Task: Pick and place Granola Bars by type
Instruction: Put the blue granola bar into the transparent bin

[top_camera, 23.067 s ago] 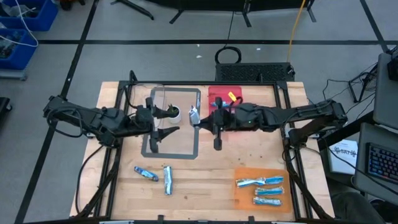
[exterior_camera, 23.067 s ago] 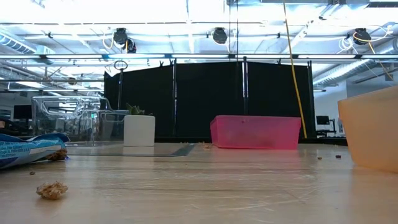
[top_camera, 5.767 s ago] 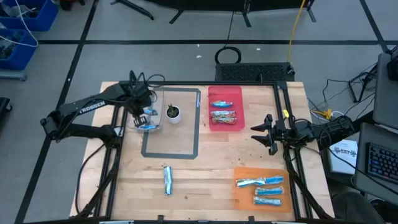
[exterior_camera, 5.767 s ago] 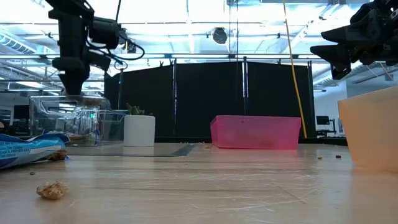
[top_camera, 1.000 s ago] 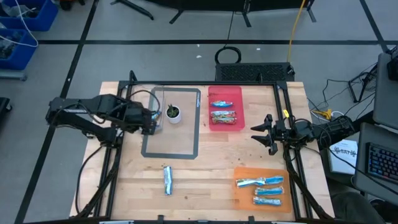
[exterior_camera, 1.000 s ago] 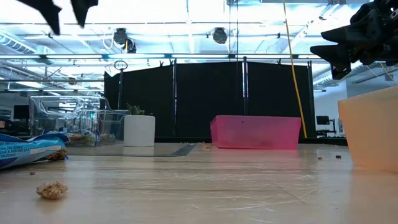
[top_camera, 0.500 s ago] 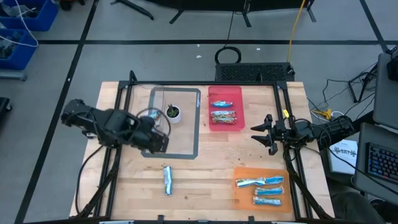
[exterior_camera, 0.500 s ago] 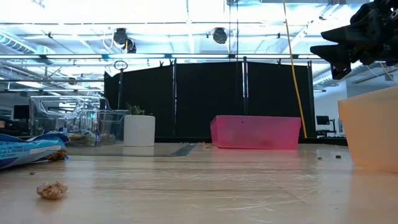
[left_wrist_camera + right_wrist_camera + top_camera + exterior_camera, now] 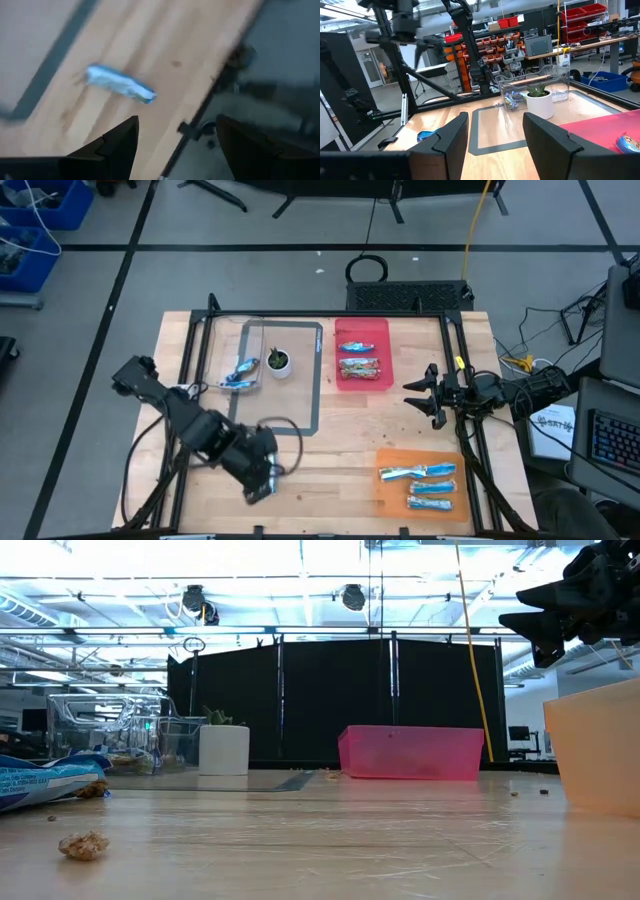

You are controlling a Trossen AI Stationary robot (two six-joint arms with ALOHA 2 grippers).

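At the table's front left, the left arm reaches diagonally toward the near edge. The left gripper (image 9: 262, 480) hangs over a single blue bar (image 9: 120, 85) lying on bare wood, its fingers spread apart. Two blue bars lie in the clear container (image 9: 214, 352) beside the potted plant (image 9: 277, 361). Three bars rest in the pink bin (image 9: 375, 380). Four blue bars (image 9: 425, 486) lie on the orange tray (image 9: 388, 498). The right gripper (image 9: 419, 394) waits at the right edge, fingers apart. No writing is legible.

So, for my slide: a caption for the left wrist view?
Open left gripper above a shiny blue foil-wrapped granola bar on the wooden table.
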